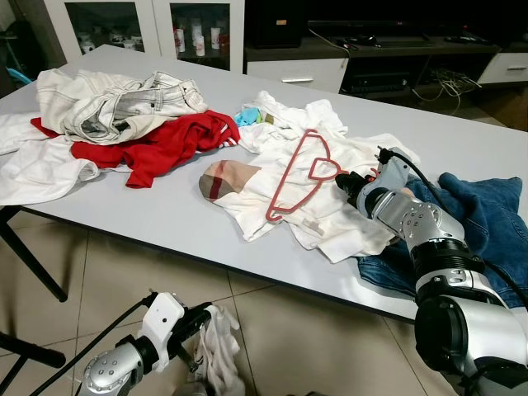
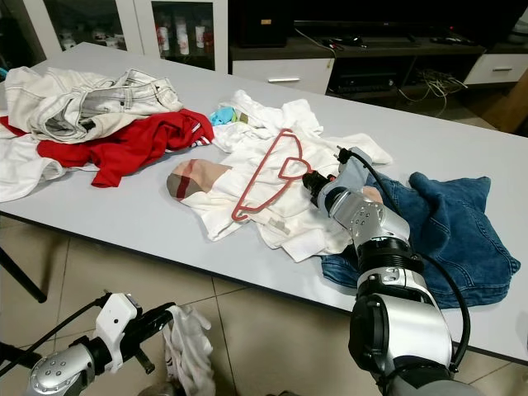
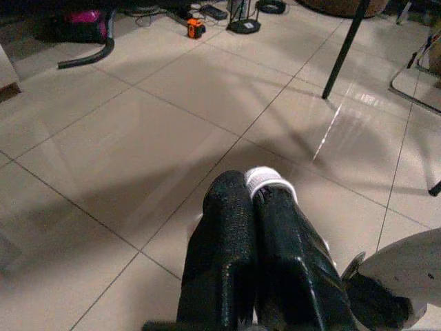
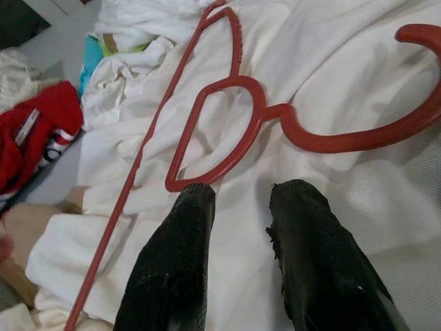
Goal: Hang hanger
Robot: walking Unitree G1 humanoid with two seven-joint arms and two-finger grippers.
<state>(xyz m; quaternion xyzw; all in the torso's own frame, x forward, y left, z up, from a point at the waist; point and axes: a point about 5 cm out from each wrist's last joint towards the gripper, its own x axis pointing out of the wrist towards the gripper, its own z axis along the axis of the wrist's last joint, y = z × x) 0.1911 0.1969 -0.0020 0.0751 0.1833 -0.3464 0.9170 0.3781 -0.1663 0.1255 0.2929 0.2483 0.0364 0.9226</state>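
Lying just ahead of the right claw (image 4: 238,207): thin red plastic hanger (image 1: 299,175), hook end nearest, long axis stretching away over the crumpled white shirt (image 1: 330,214) on the desk (image 1: 165,214). Gaping slightly, gripping nothing. Hanging far lower, left claw (image 3: 251,207) pinching white cloth (image 1: 219,351)

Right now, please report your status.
Right gripper open, at red hanger. Hanger flat on white clothes, not gripped. Left gripper low, shut on white cloth.
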